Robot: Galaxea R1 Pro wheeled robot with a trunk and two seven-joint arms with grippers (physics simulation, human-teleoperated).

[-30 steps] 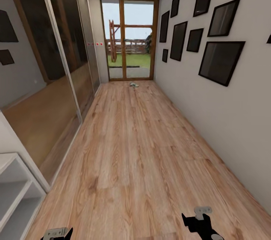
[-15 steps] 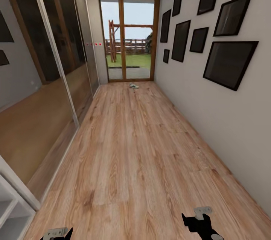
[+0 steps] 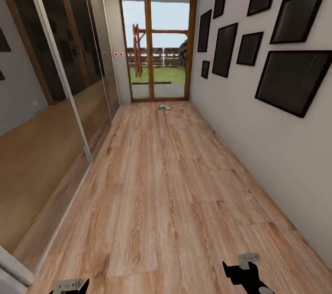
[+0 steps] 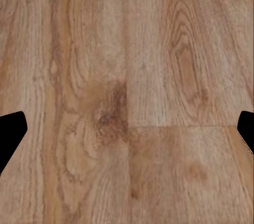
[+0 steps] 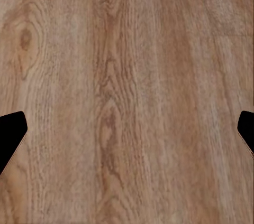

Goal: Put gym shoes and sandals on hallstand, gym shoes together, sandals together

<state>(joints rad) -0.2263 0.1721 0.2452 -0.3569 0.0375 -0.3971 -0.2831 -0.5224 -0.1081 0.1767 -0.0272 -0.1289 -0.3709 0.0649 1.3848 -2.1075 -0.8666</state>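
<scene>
Far down the corridor floor, close to the glass door, lies a small whitish-green thing that looks like the gym shoes; it is too small to tell one from two. The sandals are out of view. A pale edge at the lower left corner may be the hallstand. My left gripper and right gripper hang low over the planks, far from the shoes. In the wrist views the left gripper and right gripper stand open over bare wood, holding nothing.
Mirrored sliding wardrobe doors line the left side. The right wall carries several dark picture frames. A wood-framed glass door closes the far end. The wood floor runs straight between them.
The camera has moved forward along the corridor: the hallstand's shelves have slid out at the lower left and the picture frames look larger. Both grippers keep their place and stay open.
</scene>
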